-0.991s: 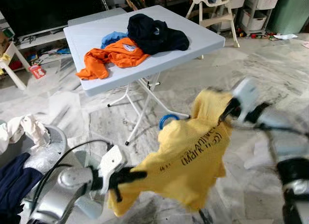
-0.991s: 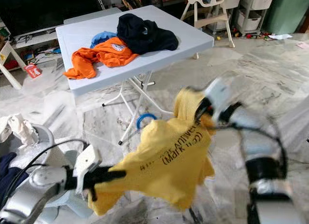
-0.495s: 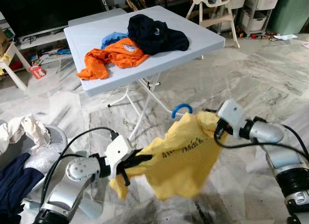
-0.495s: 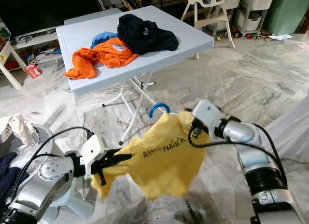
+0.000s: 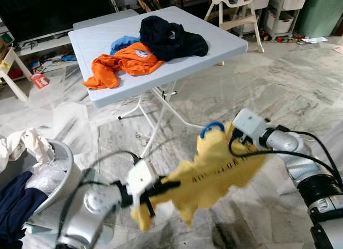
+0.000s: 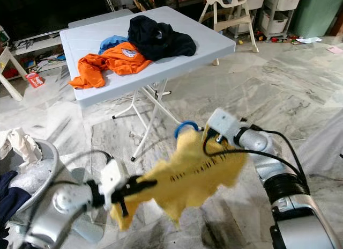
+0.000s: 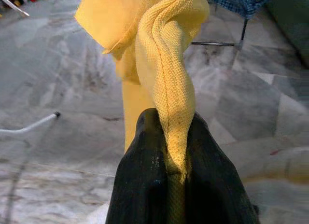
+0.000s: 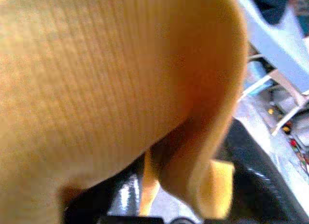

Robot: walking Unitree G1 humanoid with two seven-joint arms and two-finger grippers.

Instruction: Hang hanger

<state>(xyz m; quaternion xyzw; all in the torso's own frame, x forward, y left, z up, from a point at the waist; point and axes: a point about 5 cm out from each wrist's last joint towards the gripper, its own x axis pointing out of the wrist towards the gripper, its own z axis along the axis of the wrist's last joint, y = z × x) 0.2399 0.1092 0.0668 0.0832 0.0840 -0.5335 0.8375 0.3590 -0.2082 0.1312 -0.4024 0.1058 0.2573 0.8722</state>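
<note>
A yellow shirt (image 5: 217, 166) with dark lettering is stretched between my two grippers above the marble floor. The blue hook of a hanger (image 5: 212, 127) sticks out of its collar. My right gripper (image 5: 236, 140) is at the collar end, open around the yellow shirt, with its fingers buried in the cloth. In the right wrist view yellow fabric (image 8: 106, 84) lies across the black fingers (image 8: 253, 159). My left gripper (image 5: 166, 187) is shut on the sleeve side of the shirt. The left wrist view has a fold of the shirt (image 7: 166, 69) pinched in the left gripper (image 7: 169, 120).
A white folding table (image 5: 225, 42) behind carries an orange shirt (image 5: 128, 61), a blue garment and a dark garment (image 5: 171, 37). A laundry basket (image 5: 59, 152) with clothes stands at my lower left. A high chair (image 5: 236, 13) and storage bins stand at the back right.
The shirt, hanging broad a second ago, is now drawn out into a narrower twisted band. My left arm has kept its height and reached forward; the right gripper has shifted a little left.
</note>
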